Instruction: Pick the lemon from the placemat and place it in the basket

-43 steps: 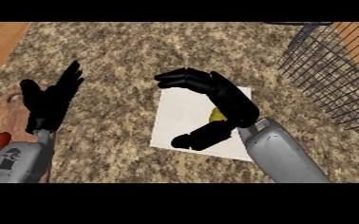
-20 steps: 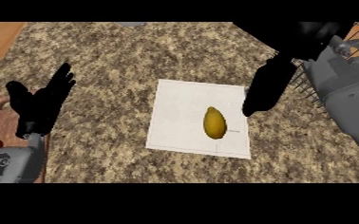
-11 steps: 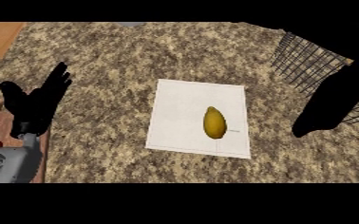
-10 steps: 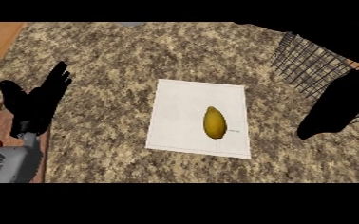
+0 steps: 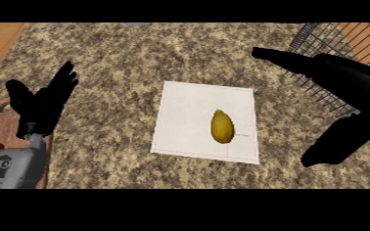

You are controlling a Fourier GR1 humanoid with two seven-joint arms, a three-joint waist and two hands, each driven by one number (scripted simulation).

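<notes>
While the left hand (image 5: pixel 42 105) rests at the left edge of the frame, fingers straight and pointing up and holding nothing, the speckled stone worktop (image 5: pixel 145 54) fills most of the view. At the centre lies a white placemat (image 5: pixel 188 122), and the yellow lemon (image 5: pixel 222 126) sits on its right half, lengthwise and untouched. To the right, the right hand (image 5: pixel 339 73) shows as a large dark shape spread wide open, fingers reaching toward the upper middle and the thumb hanging down at the lower right; it grips nothing. Behind it, in the upper right corner, stands the wire basket (image 5: pixel 318 39), with nothing visible inside. Compared with half a second ago, the right hand has spread out and swung back leftward, away from the right border, and the view has shifted slightly, while the lemon has not moved on the placemat. This suggests the pick has not yet happened and the right hand must next come down over the lemon.
</notes>
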